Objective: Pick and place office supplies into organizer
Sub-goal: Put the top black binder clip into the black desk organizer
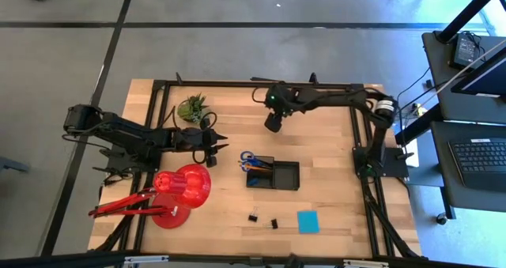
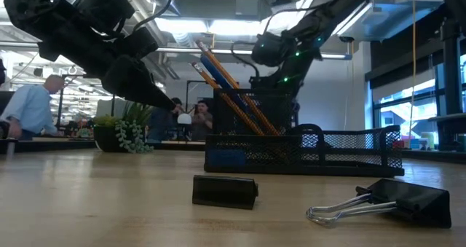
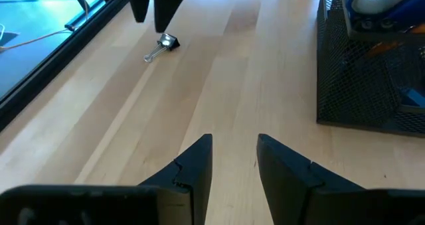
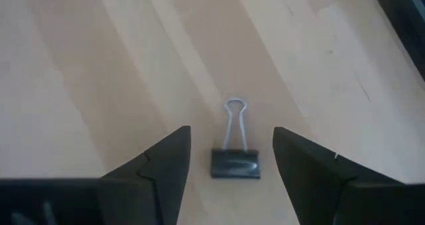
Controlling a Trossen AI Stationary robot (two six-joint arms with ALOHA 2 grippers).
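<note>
Your right gripper hovers with fingers apart and empty, a black binder clip lying on the table directly between and below them; descend off-centre and one fingertip may skid the clip away instead of pinching it.

Bare wood between the spread fingers of the left tool, organizer close alongside.

One camera looks straight down on my table; another sits at tabletop level, close to the organizer. My left wrist camera also catches the organizer.
</note>
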